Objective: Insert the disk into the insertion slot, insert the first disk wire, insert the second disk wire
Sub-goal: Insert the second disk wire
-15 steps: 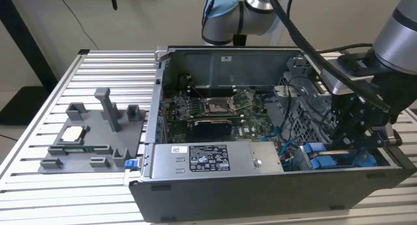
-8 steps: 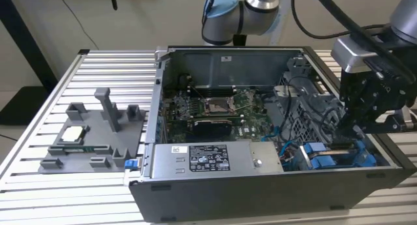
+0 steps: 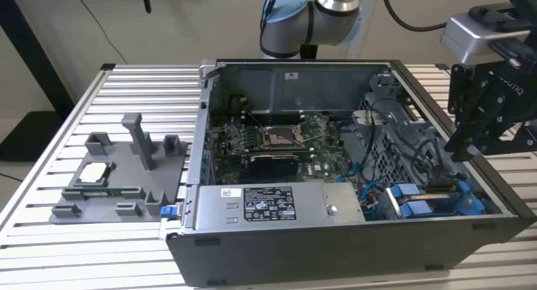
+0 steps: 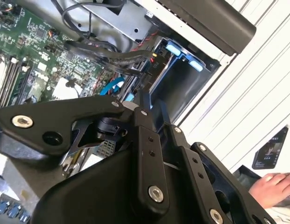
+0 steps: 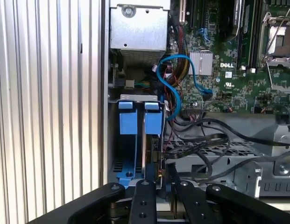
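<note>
The disk [image 5: 152,122] in its blue carrier stands in the insertion slot of the dark drive cage [image 5: 117,165], next to a second blue carrier [image 5: 128,122]. In the exterior view the disk [image 3: 417,207] sits at the case's near corner, on the exterior view's right. My black gripper [image 3: 461,153] hangs just above that cage. Its fingers are drawn together, and I cannot make out anything held between them. In the first wrist view the gripper [image 5: 161,168] ends over the disk's end, where black wires [image 5: 196,142] run in. The second wrist view shows the gripper [image 4: 142,105] over the cage [image 4: 182,84].
A silver labelled power-supply box [image 3: 273,205] fills the case's front. The green motherboard [image 3: 277,139] lies behind it, and a blue cable [image 5: 175,84] loops beside the cage. A grey fixture plate [image 3: 117,177] lies on the slatted table. A hand [image 4: 272,184] rests near a phone [image 4: 271,149].
</note>
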Robot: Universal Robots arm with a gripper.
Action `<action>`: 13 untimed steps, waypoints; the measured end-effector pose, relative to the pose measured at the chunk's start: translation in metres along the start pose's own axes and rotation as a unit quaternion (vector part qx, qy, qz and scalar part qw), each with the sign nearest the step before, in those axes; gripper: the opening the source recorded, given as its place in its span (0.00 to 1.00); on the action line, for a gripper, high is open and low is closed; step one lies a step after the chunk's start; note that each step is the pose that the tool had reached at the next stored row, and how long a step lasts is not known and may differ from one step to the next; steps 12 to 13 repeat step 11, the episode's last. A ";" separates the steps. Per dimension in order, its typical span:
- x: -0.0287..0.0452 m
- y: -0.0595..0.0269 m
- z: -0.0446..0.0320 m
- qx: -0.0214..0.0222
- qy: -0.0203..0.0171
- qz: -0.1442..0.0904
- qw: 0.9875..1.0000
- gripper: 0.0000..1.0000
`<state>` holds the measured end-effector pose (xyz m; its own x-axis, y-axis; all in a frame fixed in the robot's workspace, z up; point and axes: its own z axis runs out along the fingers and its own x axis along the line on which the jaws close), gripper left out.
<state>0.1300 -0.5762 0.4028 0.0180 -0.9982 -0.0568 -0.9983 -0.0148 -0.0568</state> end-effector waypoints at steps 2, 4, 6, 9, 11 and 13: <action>0.0000 0.0000 -0.0005 0.000 0.000 0.000 1.000 0.24; 0.0000 -0.0001 -0.0010 0.000 0.000 0.000 1.000 0.24; -0.0001 -0.0001 -0.0014 0.000 0.000 0.000 1.000 0.24; -0.0001 -0.0001 -0.0022 0.000 0.000 0.000 1.000 0.24; -0.0001 -0.0002 -0.0026 0.000 0.000 0.000 1.000 0.24; -0.0001 -0.0002 -0.0026 0.000 0.000 0.000 1.000 0.24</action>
